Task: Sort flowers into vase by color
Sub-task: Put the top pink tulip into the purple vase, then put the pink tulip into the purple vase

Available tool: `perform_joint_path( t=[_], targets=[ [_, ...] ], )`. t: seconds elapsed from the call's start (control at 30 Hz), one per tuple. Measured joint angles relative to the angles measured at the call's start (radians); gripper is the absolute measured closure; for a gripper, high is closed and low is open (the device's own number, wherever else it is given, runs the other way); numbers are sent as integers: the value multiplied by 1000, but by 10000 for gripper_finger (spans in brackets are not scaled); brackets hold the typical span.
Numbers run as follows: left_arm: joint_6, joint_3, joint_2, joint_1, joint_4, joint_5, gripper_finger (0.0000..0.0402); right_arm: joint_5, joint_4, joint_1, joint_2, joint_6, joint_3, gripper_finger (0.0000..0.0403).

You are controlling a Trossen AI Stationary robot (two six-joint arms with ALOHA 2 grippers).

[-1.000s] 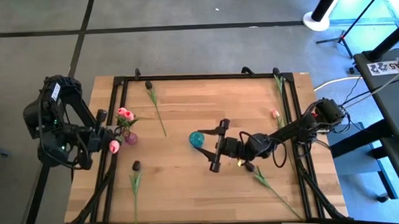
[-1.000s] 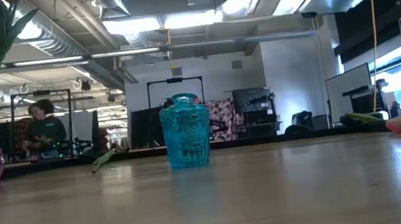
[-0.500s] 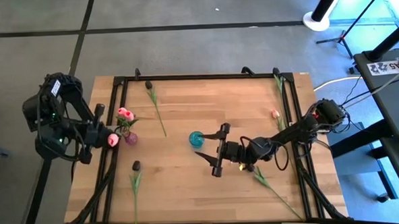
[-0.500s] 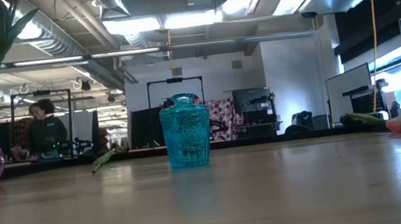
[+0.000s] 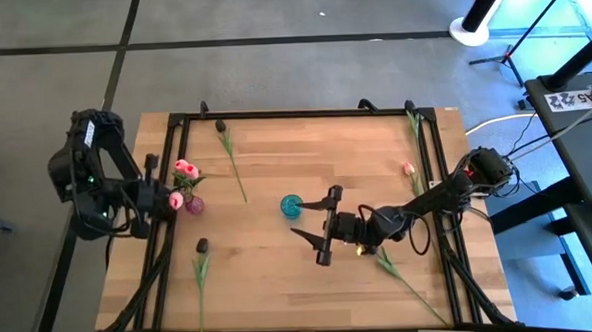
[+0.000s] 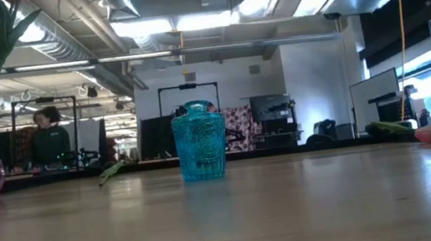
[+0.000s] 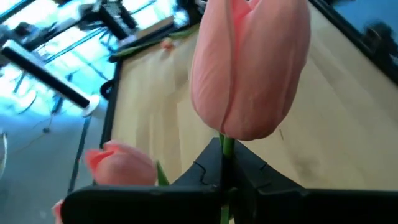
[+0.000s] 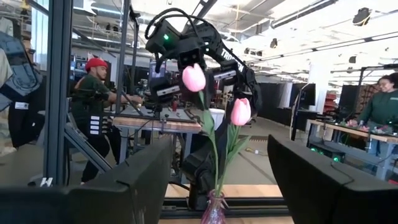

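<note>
left claw [image 5: 167,200] has swung in from the counter's left edge over the last second, carrying a pink tulip [image 7: 249,68] clenched by the stem just under the bud; bud now sits right beside the purple vase [image 5: 194,203], which already holds one pink flower [image 5: 184,169]. right wrist view shows both pink buds up over the vase neck, the held one [image 8: 194,77] higher than the seated one [image 8: 240,111], so likely the drop-in step for pink, stem not yet seen inside the neck. right claw [image 5: 317,228] has slid a bit lower and leftward, released and spread wide, lying low just beside the teal vase [image 5: 292,204], no flower in it. left to sort: a dark tulip [image 5: 230,154] near the far edge, another dark tulip [image 5: 201,275] at the near left, a pink one [image 5: 408,168] by the right rail, a green stem [image 5: 406,281] near right. room: vase stands close to the left rail [image 5: 171,232], so little side clearance there and a bump could tip it; middle of the counter [image 5: 281,277] is open. people in the room behind, well away.
</note>
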Motion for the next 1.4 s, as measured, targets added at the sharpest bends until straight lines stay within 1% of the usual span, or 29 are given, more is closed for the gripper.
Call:
perform_joint_path(
  t=[0.17, 0.27, 0.37, 0.53, 0.6, 0.67, 0.83, 0.93, 1.03, 1.13, 1.23, 1.33, 1.4],
  targets=[
    [-147, -31, -35, 0, 0, 20, 393, -2, -24, 0, 0, 0, 0, 139],
    [-203, -47, -56, 0, 0, 52, 392, -2, -35, 0, 0, 0, 0, 139],
    [-232, -65, -78, 0, 0, 100, 391, -3, -62, 0, 0, 0, 0, 139],
    [-263, -97, -101, 0, 0, 112, 389, -3, -89, 0, 0, 0, 0, 139],
    [-278, -114, -107, 0, 0, 131, 382, -3, -90, -1, 0, 4, 0, 139],
    [-287, -128, -107, 0, 0, 159, 365, -3, -112, -1, -1, 15, 0, 139],
    [-281, -131, -107, 23, 0, 179, 307, -3, -127, -1, 0, 20, 0, 139],
    [-222, -111, -107, 40, 0, 207, 277, -3, -129, -1, 0, 20, 0, 139],
    [-171, -85, -106, 51, 0, 221, 257, -2, -129, -1, 0, 21, 0, 139],
    [-114, -41, -106, 65, 0, 296, 245, 17, -129, -1, 0, 21, 0, 139],
    [-82, 17, -106, 76, 0, 387, 243, 66, -129, -1, 0, 21, 0, 139],
    [-51, 75, -106, 79, 1, 398, 247, 136, -129, -20, 0, 33, 0, 139],
    [-42, 109, -106, 79, 1, 398, 250, 171, -146, -51, 0, 86, 0, 139]
  ],
)
